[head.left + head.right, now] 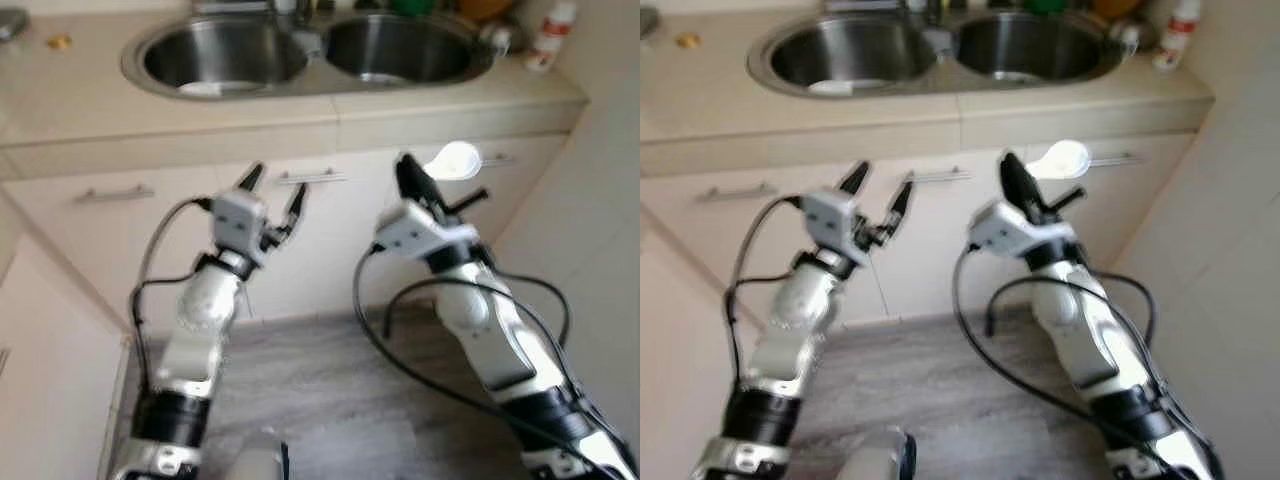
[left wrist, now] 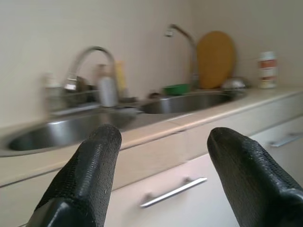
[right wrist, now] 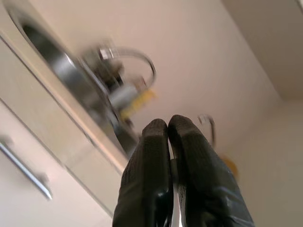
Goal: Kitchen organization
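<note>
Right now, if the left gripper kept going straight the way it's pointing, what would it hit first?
Probably the cabinet front just under the counter edge, near the drawer handle. The left gripper is open and aimed there in its wrist view. Depth is hard to judge, so treat it as likely.

Beige countertop [image 1: 80, 95] runs across 12 o'clock, with a double stainless sink [image 1: 300, 55] set into it. Left basin [image 1: 222, 55] at 11, right basin [image 1: 400, 45] at 1; something pale lies in the bottom of the left one, can't tell what. White bottle with red label [image 1: 551, 38] stands on the counter at 2, just right of the sink rim. Small yellow item [image 1: 59, 42] on the counter at 10, well apart from the sink. Faucet [image 2: 90, 61], green bowl [image 2: 176, 89] and round wooden board [image 2: 215, 59] sit along the back edge. Below: cream cabinet fronts with bar handles [image 1: 115, 193]. Grey wood-look floor [image 1: 330, 390] at 6.
</note>
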Available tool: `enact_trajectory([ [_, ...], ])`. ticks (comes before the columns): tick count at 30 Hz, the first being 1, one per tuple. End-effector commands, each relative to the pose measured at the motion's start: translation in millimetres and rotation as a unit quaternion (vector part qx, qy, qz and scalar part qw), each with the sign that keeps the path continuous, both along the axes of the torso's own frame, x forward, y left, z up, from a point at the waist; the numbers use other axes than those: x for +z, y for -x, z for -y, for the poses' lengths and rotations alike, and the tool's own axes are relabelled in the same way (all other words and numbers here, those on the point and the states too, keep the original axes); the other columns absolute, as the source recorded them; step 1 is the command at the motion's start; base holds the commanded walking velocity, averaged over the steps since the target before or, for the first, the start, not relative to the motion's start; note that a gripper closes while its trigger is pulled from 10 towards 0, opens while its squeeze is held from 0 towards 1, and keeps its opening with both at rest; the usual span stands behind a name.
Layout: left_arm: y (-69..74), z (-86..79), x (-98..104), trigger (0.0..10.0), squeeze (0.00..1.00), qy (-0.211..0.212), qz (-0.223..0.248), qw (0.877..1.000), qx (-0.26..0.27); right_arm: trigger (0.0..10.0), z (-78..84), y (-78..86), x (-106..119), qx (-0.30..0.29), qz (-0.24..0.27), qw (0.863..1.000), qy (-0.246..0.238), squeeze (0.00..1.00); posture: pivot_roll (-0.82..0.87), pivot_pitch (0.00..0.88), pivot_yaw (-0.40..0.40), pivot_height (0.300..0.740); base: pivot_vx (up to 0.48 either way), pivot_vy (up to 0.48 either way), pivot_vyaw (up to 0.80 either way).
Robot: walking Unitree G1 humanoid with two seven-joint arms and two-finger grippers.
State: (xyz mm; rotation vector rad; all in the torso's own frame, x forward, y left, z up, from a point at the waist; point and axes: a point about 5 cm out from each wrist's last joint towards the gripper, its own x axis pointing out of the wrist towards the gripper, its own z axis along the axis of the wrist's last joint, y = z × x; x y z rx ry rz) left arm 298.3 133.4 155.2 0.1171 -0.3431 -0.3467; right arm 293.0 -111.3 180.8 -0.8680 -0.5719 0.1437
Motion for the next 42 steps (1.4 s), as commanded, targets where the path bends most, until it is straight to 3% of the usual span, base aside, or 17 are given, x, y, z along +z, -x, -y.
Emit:
enact_trajectory([
  [1, 1.2, 9.5, 4, 10.0, 0.00, 0.004, 0.011, 1.000, -0.015, 10.0, 5.1, 1.1, 2, 0.001, 0.004, 1.000, -0.006, 0.00, 0.12, 0.000, -0.040, 0.740, 0.000, 0.000, 0.80],
  [11, 0.2, 8.5, 6, 10.0, 0.00, 0.004, 0.018, 1.000, -0.014, 10.0, 6.5, 1.1, 15, 0.031, 0.024, 0.997, -0.065, 0.00, 0.13, 0.000, -0.038, 0.740, 0.260, 0.000, 0.24],
  [24, 0.0, 8.8, 9, 10.0, 0.00, 0.001, 0.026, 1.000, -0.016, 10.0, -2.7, -3.8, 26, 0.051, 0.051, 0.996, -0.061, 0.00, 0.13, 0.000, -0.038, 0.740, 0.369, 0.000, 0.00],
  [29, 0.5, 9.4, 9, 10.0, 0.00, 0.000, 0.027, 0.999, -0.018, 10.0, -5.3, -5.4, 30, 0.049, 0.059, 0.995, -0.061, 0.00, 0.13, 0.000, -0.036, 0.740, 0.370, 0.000, 0.76],
  [32, 0.7, 9.6, 9, 10.0, 0.00, -0.001, 0.028, 0.999, -0.018, 10.0, -5.4, -5.5, 33, 0.058, 0.062, 0.993, -0.084, 0.00, 0.13, 0.000, -0.038, 0.740, 0.371, 0.000, 0.53],
  [42, 1.2, 10.7, 9, 10.0, 0.00, 0.000, 0.029, 0.999, -0.018, 10.0, -3.5, -9.6, 41, 0.057, 0.078, 0.992, -0.084, 0.00, 0.13, 0.000, -0.041, 0.740, 0.371, 0.000, 0.00],
])
